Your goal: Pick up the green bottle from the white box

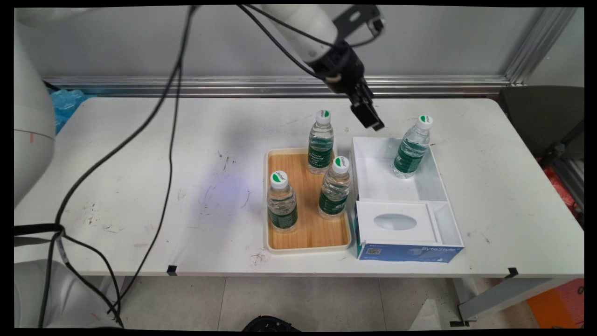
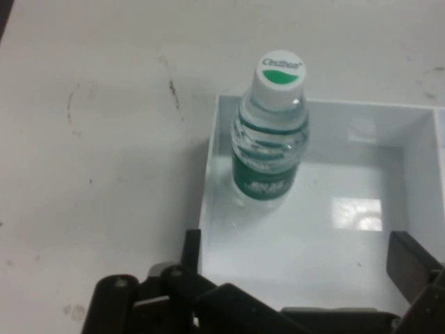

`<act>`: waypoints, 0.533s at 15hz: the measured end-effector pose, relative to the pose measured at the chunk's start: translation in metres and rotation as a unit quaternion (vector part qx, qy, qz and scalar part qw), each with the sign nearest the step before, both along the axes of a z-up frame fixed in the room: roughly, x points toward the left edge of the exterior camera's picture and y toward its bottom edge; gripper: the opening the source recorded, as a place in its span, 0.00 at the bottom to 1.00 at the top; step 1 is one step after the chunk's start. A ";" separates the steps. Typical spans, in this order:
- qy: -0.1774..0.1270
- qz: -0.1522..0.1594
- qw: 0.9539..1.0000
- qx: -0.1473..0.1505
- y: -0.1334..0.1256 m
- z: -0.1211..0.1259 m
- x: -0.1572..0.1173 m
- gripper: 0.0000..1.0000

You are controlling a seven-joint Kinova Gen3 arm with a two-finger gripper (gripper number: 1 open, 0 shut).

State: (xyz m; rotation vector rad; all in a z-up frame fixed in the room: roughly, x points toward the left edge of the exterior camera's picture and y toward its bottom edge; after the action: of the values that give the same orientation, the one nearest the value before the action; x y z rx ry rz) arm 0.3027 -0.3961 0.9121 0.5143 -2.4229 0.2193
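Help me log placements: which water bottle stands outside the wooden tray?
The bottle in the white bin; the other three stand on the wooden tray.

Enters from the upper left as a white arm, slanting down and to the right across the top of the main view. Ends in a black wrist and a black two-finger gripper, raised in the air and holding nothing. Points the fingers down and to the right. Trails black cables that hang in long loops toward the lower left. Shows, in the hand view, black linkage at the bottom edge with the two fingers spread wide apart, one at the lower left, one at the right.
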 end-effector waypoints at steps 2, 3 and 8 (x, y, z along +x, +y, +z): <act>0.000 -0.001 1.000 0.003 -0.011 -0.018 -0.015 1.00; -0.001 -0.003 1.000 0.005 -0.017 -0.026 -0.022 1.00; 0.002 -0.004 1.000 0.014 -0.036 -0.056 -0.048 1.00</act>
State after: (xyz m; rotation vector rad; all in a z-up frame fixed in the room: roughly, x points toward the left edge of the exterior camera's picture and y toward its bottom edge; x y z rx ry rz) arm 0.2542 -0.4318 0.8563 0.5156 -2.4275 0.1816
